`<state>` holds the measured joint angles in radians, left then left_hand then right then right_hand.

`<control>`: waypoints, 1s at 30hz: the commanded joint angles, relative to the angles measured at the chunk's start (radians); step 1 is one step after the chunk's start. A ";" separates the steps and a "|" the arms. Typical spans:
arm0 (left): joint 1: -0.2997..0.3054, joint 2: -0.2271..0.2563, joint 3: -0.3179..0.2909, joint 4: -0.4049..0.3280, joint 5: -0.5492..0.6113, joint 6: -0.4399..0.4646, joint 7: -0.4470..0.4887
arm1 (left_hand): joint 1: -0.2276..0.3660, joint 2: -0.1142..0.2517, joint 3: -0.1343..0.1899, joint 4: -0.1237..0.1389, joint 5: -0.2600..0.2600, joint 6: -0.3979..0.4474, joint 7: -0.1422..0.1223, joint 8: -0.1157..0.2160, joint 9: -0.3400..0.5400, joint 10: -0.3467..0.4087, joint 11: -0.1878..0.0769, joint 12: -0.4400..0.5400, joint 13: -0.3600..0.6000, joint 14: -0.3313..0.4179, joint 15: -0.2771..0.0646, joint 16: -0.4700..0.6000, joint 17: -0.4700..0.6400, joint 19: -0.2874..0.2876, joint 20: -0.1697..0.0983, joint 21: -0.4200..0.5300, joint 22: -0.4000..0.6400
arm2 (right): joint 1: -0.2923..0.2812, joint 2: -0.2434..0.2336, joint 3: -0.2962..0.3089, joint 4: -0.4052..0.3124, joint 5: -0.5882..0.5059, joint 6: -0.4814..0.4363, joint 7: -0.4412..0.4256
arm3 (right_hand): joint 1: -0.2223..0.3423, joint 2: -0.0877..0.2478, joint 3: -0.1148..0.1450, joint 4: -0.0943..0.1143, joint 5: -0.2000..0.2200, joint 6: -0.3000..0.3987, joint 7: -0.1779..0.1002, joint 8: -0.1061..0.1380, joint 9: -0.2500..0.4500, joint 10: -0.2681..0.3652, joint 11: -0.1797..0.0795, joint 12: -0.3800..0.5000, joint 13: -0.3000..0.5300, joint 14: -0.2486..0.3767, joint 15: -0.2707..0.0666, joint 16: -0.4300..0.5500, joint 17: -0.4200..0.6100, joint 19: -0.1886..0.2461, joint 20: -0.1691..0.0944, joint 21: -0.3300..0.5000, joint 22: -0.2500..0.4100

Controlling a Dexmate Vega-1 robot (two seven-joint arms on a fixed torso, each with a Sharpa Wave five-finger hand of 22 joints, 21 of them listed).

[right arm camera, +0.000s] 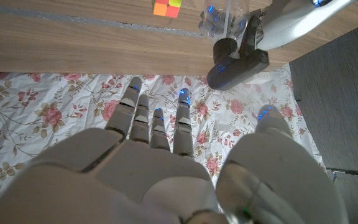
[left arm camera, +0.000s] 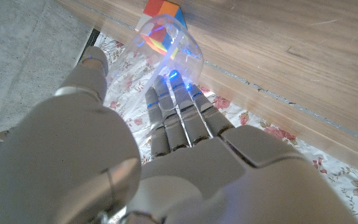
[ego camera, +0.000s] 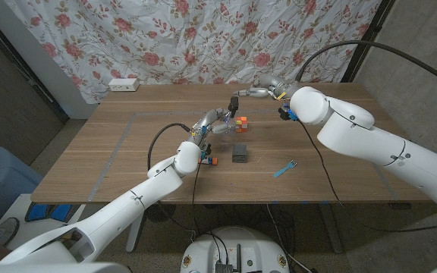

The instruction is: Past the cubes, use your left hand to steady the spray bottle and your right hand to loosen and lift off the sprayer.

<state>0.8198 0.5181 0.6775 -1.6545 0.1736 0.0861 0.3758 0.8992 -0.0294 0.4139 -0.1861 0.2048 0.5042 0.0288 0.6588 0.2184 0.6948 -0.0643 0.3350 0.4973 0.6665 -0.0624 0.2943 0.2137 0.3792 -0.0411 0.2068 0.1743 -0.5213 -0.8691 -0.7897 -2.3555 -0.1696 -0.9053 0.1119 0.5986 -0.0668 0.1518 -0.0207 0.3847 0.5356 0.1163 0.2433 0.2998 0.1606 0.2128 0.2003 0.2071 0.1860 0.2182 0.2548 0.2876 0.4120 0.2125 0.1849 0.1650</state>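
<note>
Head view looks down on a brown wooden desk [ego camera: 150, 144] with pale tape lines marking a rectangle on its top, standing on a grey floor before a white curtain printed with pink roses [ego camera: 203, 38]. A white power strip [ego camera: 124, 84] lies at the desk's far left corner.

Near the middle of the desk, toward the far edge, the left hand [ego camera: 212, 123] wraps its fingers around the clear plastic spray bottle [ego camera: 224, 126], which lies tilted in its grip; in the left wrist view the fingertips [left arm camera: 176, 93] press against the transparent bottle wall [left arm camera: 169, 46]. A multicoloured puzzle cube [ego camera: 240, 123] sits just beside the bottle on its right.

The right hand [ego camera: 268, 89] hovers above the far edge of the desk, near the bottle's dark sprayer head [ego camera: 234, 101]; in the right wrist view its fingers [right arm camera: 157, 121] are spread apart and hold nothing, with the sprayer [right arm camera: 236, 62] just ahead of them.

Toward the near edge lie a dark grey cube [ego camera: 239, 153], a small blue and orange object [ego camera: 211, 161], and a light blue fork [ego camera: 284, 169] near the right.
</note>
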 commanded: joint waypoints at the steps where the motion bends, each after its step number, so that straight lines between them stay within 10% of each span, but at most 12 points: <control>1: -0.002 -0.003 0.004 -0.003 0.000 0.015 0.004 | -0.019 0.152 0.028 0.019 0.000 0.127 -0.039 0.005 0.002 0.074 -0.066 -0.005 0.003 0.012 -0.117 -0.005 0.002 0.009 -0.052 0.000 0.004 | 0.052 0.025 -0.063 0.008 -0.033 -0.042 0.028 | -0.003 0.004 -0.002 -0.002 0.001 -0.009 0.002 -0.005 0.004 -0.013 0.001 -0.001 0.003 -0.011 0.002 -0.004 0.002 -0.004 0.005 -0.001 0.006; 30: -0.016 -0.005 0.021 0.007 0.009 -0.001 -0.007 | -0.026 0.153 0.029 0.016 -0.001 0.130 -0.039 0.005 0.002 0.076 -0.065 -0.009 0.006 0.011 -0.116 -0.007 0.004 0.009 -0.052 0.000 0.004 | 0.134 0.058 -0.188 0.016 -0.084 -0.147 0.049 | -0.004 0.010 0.002 -0.013 -0.004 -0.034 0.011 -0.012 0.010 -0.028 0.002 -0.002 0.003 -0.024 0.002 -0.013 0.000 -0.010 0.004 0.000 0.006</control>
<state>0.8056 0.5128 0.6948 -1.6496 0.1807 0.1008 0.3725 0.8992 -0.0294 0.4186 -0.1907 0.2048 0.5042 0.0288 0.6585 0.2185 0.6948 -0.0644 0.3279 0.4986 0.6664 -0.0625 0.2883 0.2165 0.3791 -0.0412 0.2068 0.1743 -0.4164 -0.8165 -0.9243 -2.3311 -0.2228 -1.0090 0.1620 0.5935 -0.0617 0.1520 -0.0264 0.3843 0.5064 0.1268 0.2352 0.3042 0.1390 0.2125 0.2003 0.2069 0.1658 0.2161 0.2466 0.2879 0.4030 0.2144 0.1850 0.1704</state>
